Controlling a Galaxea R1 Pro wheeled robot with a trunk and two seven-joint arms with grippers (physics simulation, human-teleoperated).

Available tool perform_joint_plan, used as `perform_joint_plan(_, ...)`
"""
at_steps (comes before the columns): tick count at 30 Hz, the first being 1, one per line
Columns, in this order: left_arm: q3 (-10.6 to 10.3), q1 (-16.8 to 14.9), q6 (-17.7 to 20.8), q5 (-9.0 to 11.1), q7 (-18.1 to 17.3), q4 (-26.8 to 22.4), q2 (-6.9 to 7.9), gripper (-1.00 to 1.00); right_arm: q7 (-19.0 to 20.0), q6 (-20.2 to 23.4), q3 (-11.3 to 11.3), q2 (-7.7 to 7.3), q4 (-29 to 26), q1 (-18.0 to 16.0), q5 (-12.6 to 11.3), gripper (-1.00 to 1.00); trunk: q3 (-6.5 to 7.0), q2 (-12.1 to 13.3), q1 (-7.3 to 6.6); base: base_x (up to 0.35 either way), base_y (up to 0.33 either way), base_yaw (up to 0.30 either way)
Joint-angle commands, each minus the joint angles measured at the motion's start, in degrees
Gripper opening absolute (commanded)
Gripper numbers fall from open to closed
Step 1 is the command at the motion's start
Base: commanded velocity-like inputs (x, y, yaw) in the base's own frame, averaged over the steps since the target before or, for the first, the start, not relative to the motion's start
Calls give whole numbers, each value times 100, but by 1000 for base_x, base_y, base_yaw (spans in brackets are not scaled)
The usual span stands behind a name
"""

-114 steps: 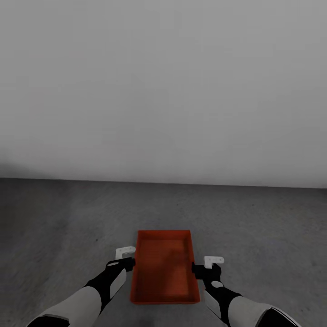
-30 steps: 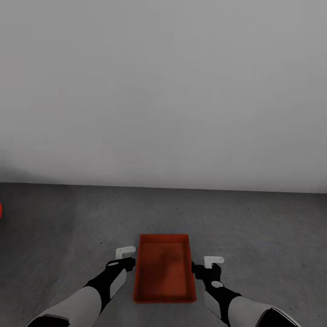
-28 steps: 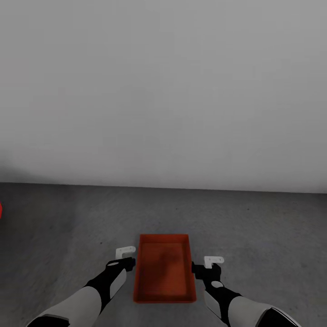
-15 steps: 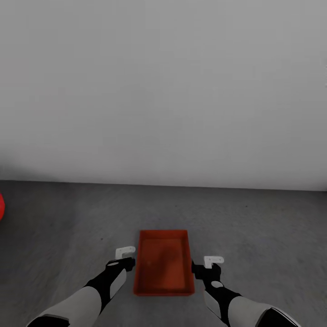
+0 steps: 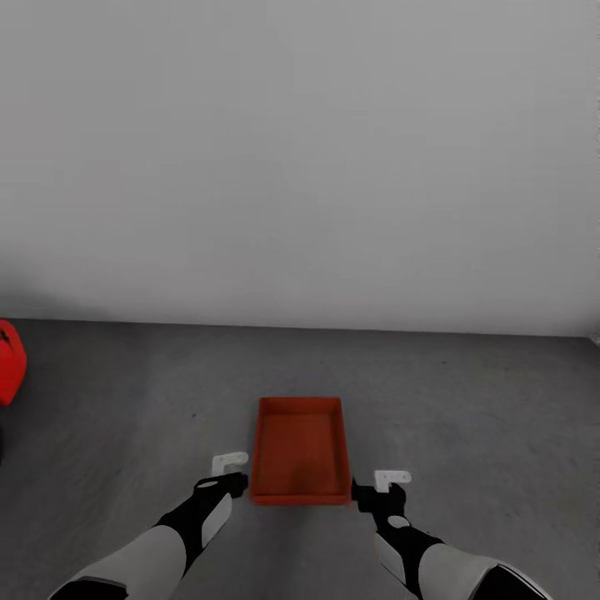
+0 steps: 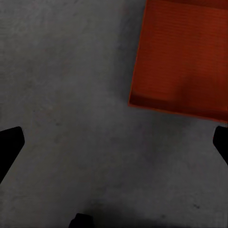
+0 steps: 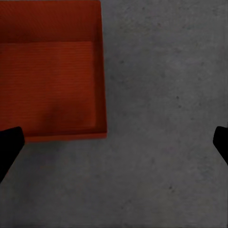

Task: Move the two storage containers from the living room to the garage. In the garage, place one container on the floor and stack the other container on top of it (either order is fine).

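One orange-red rectangular lidless storage container (image 5: 301,450) lies flat on the dark grey speckled concrete floor (image 5: 467,400), open side up, its long axis running toward the plain pale grey wall (image 5: 300,167). Head view: the container sits ahead of the robot, between the two arms and slightly beyond them. The left gripper (image 5: 229,467) hangs just beside the near left corner of the container, not touching it; the right gripper (image 5: 387,485) hangs just beside the near right corner, also apart from it. Each shows a white finger plate outward and a black part inward; jaws spread, nothing held. A bright red rounded object (image 5: 10,362) is cut by the left edge of the view, on the floor near the wall, well apart from the container.

Left wrist view: the container (image 6: 183,57) shows one corner and a finely ribbed bottom, resting on the floor (image 6: 71,95). The two black fingertips (image 6: 9,147) of the left gripper (image 6: 114,149) stand at opposite edges of the picture, wide apart, with bare floor between them. The container corner lies beyond the fingertips, clear of both.

Right wrist view: the container (image 7: 50,80) again shows one corner with thin straight walls. The black fingertips (image 7: 9,145) of the right gripper (image 7: 114,147) stand wide apart; the container's near wall lies just beyond one fingertip, whether touching I cannot tell.
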Motion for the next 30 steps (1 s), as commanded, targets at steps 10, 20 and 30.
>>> perform_joint_plan(10,-49,0,33,48,45,-13,3,100,-21,-9,48,4,2,-3,-33,100,-5,-5,-3,-346,0,0)
perform_joint_plan(20,-57,0,29,48,27,44,56,100,-59,35,44,-42,7,-4,-23,100,-5,-5,-3,-187,0,0)
perform_joint_plan(30,-46,-9,52,561,-154,1247,951,100,123,651,65,-1342,202,-18,-39,100,-5,-5,-3,-7,0,0)
